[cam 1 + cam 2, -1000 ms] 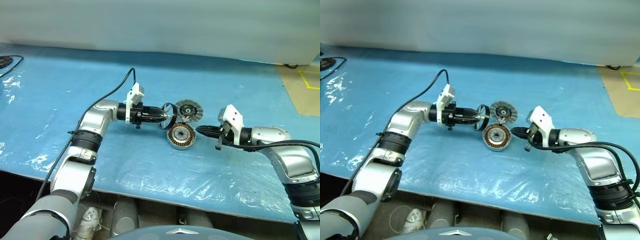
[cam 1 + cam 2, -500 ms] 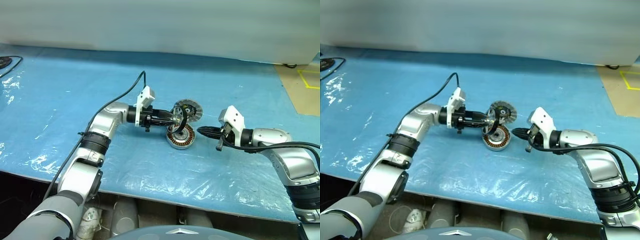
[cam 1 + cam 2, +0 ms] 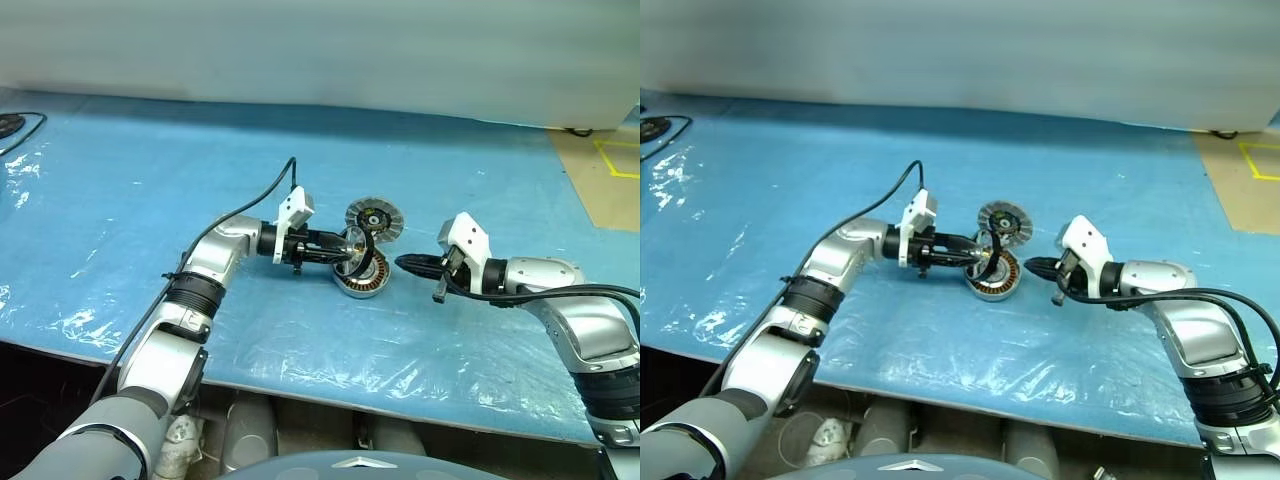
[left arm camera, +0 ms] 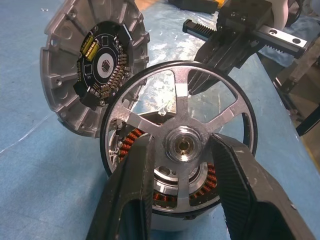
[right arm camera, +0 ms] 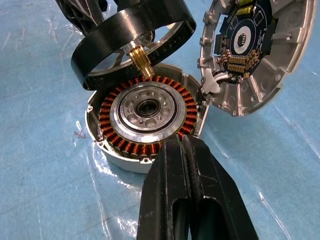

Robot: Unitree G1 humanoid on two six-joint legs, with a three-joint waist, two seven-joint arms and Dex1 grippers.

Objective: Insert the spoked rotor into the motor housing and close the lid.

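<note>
Left end effector (image 4: 182,165) grips spoked rotor (image 4: 182,131) by hub, tilted over motor housing (image 5: 145,117), unseated. Lid (image 5: 255,52) open at housing's 1 o'clock. Right end effector (image 5: 186,150) closed, empty.

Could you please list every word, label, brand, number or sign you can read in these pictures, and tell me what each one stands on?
No text can be read anywhere in these views.
Circuit board on the lid: any markings on its small components are too small to read.
Spoked rotor: bare metal, no marking visible.
Motor housing: no label or number visible.
</note>
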